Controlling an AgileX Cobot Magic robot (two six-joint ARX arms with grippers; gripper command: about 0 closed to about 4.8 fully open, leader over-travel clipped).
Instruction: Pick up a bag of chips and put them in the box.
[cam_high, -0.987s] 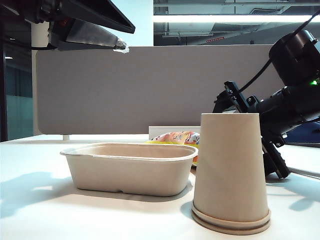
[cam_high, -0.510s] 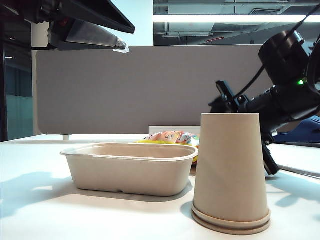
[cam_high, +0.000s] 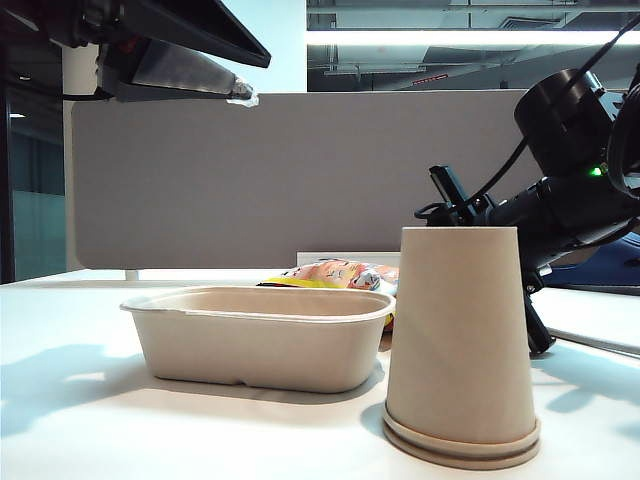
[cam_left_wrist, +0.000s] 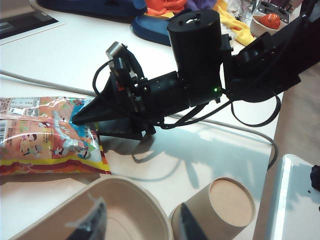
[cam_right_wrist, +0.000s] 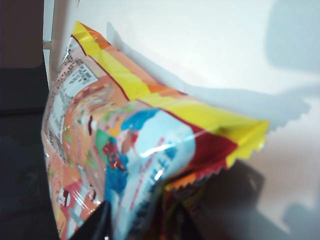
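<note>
Both grippers differ: right gripper (cam_right_wrist: 137, 222) jaws pinching the bag of chips (cam_right_wrist: 125, 150), left gripper (cam_left_wrist: 140, 225) jaws spread above the box (cam_left_wrist: 150, 210).

Right arm (cam_left_wrist: 200, 80): matte black, cylindrical joint housing, small green LED lit, loose black cables looping along it. Right gripper (cam_left_wrist: 87, 117): black tapered fingers. Left gripper (cam_high: 240, 95): dark, glossy wedge-shaped fingers, pale tip.

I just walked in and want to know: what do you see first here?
The bright striped bag of chips lies on the white table, with the right gripper closing on its end. In front stand a beige box and a tall upside-down paper cup. The left gripper hangs open above the box.
</note>
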